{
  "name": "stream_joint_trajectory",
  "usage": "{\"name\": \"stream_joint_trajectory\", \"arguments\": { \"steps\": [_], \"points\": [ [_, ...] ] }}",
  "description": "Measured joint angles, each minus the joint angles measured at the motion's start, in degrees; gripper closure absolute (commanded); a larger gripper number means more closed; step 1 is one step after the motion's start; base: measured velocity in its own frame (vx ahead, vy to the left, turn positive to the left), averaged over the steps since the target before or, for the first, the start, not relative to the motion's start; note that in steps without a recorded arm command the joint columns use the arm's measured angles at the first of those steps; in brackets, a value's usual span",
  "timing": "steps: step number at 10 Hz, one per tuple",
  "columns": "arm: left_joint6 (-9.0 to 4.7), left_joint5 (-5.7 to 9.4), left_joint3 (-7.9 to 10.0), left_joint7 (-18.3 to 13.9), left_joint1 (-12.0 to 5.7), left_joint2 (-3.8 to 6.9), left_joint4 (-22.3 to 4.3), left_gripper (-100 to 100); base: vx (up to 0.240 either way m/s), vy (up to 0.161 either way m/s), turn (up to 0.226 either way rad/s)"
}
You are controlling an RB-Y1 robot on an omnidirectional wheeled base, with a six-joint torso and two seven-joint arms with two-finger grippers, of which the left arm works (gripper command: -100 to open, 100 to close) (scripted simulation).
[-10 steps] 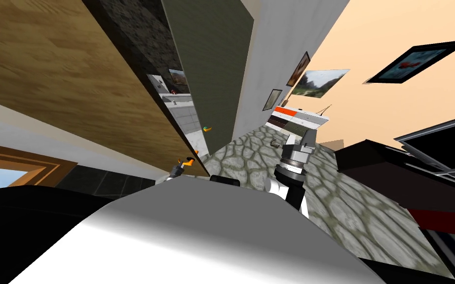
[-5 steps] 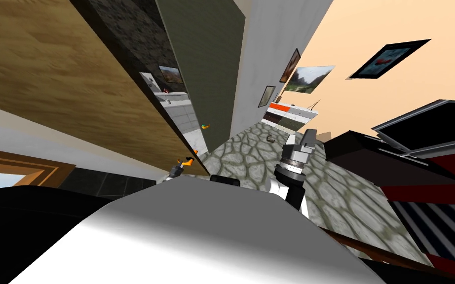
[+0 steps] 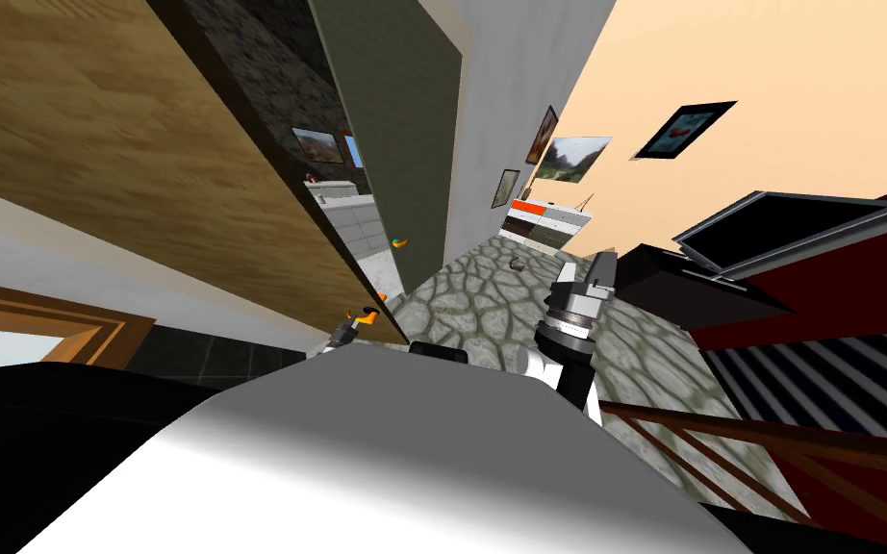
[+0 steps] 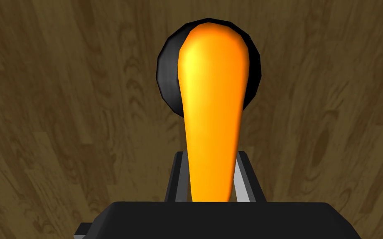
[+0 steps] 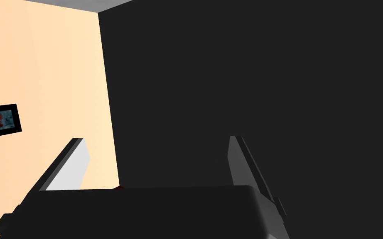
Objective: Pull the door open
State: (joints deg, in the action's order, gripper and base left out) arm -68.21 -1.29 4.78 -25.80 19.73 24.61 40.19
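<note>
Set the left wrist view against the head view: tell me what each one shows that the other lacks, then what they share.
Left wrist view: the left end effector up close, its fingers pressing both sides of the orange lever handle, and the black round plate behind it. Head view: the right end effector seen against the stone-patterned floor, framed pictures on the peach wall, and a dark green panel. Shared: the wooden door, the handle and the left end effector.

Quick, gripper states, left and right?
Left gripper: shut on the orange door handle.
Right gripper: open, holding nothing.
</note>
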Motion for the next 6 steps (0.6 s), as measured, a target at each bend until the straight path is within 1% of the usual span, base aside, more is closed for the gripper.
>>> {"name": "stream_joint_trajectory", "arguments": {
  "steps": [1, 2, 3, 4, 5, 6],
  "points": [
    [-0.38, -0.12, -0.17, -0.16, -0.20, 0.16, -0.45, 100, -0.247, 0.063, -0.144],
    [-0.65, -0.22, -0.30, -0.32, -0.25, 0.25, -0.46, 100, -0.111, 0.037, -0.031],
    [-0.59, -0.28, -0.37, -0.33, -0.18, 0.22, -0.53, 100, -0.072, -0.014, 0.130],
    [-0.53, -1.40, -0.05, -0.63, -0.08, 0.24, -0.14, 100, -0.097, -0.023, 0.153],
    [-0.88, -2.53, 0.27, -1.06, -0.46, 0.31, -0.32, 100, -0.095, -0.011, 0.093],
    [-1.83, -3.55, 0.48, -1.36, -1.06, 0.28, -1.32, 100, -0.063, -0.013, 0.015]
  ]
}}
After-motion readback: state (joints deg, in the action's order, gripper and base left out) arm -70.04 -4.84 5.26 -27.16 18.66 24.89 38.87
